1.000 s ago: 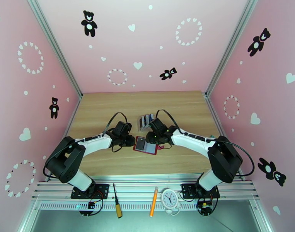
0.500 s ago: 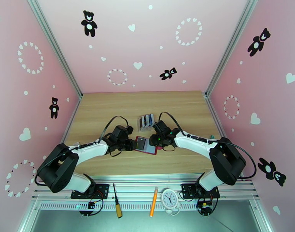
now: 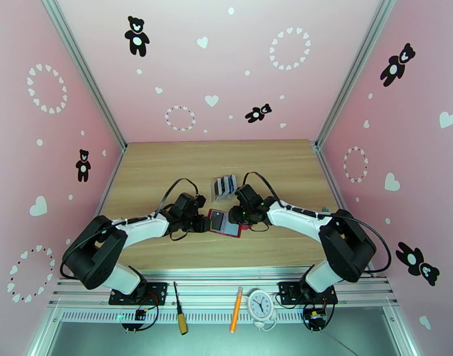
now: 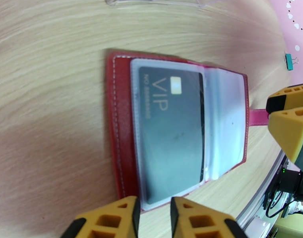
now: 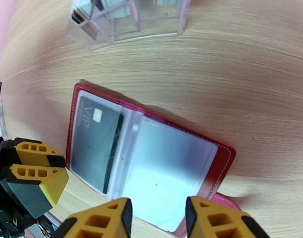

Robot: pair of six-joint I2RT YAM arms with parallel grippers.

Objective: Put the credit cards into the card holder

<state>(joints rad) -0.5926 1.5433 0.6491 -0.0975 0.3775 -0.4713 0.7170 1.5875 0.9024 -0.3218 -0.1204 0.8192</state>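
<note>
Looking down on the wooden surface point(image 3: 167, 161), the left arm point(image 3: 143, 223) has barely shifted: a second ago it was already close beside the wallet, and now the left pincer point(image 3: 199, 221) sits just at the near edge of the open card holder point(image 3: 225, 223). The right arm point(image 3: 297, 215) has drawn up and back a touch, and the right pincer point(image 5: 157, 211) now hangs over the far half of the holder, its jaws a little wider than before and holding nothing. The holder itself has not budged. It lies flat and open between the two pincers, directly ahead of each. The clear rack point(image 5: 123, 20) stands beyond the holder from the right pincer, with the remaining credit cards point(image 5: 115, 12) upright in it. One dark VIP card point(image 4: 171, 127) is already seated in the clear pocket nearest the left pincer point(image 4: 154, 207), whose jaws stand slightly apart with nothing visibly gripped between them. The pocket beneath the right pincer is empty. To my eye this is a pause between cards: one is stowed, the left side looks placed to steady the holder, and the right is free to fetch the next.
</note>
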